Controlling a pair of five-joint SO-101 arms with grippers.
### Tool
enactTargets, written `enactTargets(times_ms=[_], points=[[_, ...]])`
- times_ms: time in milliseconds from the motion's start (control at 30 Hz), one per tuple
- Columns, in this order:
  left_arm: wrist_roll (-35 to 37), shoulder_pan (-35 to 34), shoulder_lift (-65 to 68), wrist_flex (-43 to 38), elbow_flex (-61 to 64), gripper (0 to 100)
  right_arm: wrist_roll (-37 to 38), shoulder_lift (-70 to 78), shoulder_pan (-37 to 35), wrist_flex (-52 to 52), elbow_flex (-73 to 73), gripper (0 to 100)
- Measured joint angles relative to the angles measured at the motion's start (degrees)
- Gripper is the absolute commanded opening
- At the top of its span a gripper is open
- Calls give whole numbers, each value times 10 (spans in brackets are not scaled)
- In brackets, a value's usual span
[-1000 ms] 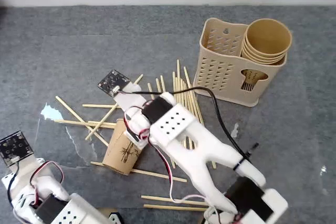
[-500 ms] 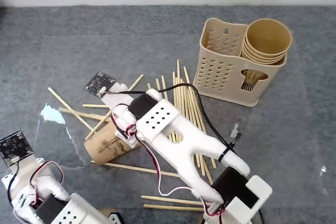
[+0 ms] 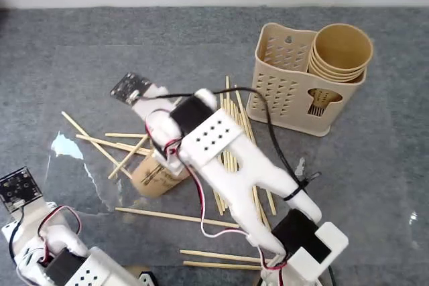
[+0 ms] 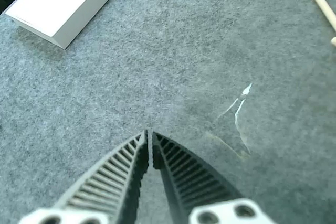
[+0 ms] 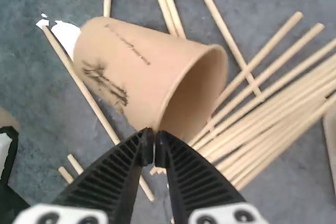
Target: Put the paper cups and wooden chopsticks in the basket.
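Observation:
A brown paper cup (image 3: 155, 175) with a dark bamboo print is tilted among scattered wooden chopsticks (image 3: 100, 144). My right gripper (image 3: 163, 159) is at the cup's mouth. In the right wrist view this gripper (image 5: 151, 134) is shut on the rim of the cup (image 5: 142, 72), with a bundle of chopsticks (image 5: 273, 114) beside the cup's mouth. The beige basket (image 3: 281, 72) stands at the back right and holds a stack of paper cups (image 3: 342, 48). My left gripper (image 4: 151, 134) is shut with nothing in it, low over the grey mat at the front left.
More chopsticks lie in a bundle (image 3: 234, 122) in front of the basket, and loose ones (image 3: 174, 216) rest near the front. A clear plastic sheet with a torn corner (image 4: 239, 108) covers the mat. A white box (image 4: 63, 1) lies beyond the left gripper.
My right gripper swung left, then back right and up, with the cup; the cup turned from lying flat to tilted. A few chopsticks at the left shifted. The left arm kept still.

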Motion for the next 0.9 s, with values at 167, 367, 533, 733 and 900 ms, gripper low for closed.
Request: enactTargets(times_ms=[167, 367, 533, 733, 900], points=[[0, 0, 0, 0, 0, 13, 43, 0, 38, 64, -76, 8], [0, 0, 0, 0, 0, 13, 69, -10, 70, 70, -90, 8], [0, 0, 0, 0, 0, 13, 71, -22, 73, 71, -52, 8], [0, 0, 0, 0, 0, 13, 71, -22, 145, 71, -51, 8], [0, 0, 0, 0, 0, 13, 71, -23, 222, 71, -6, 8]])
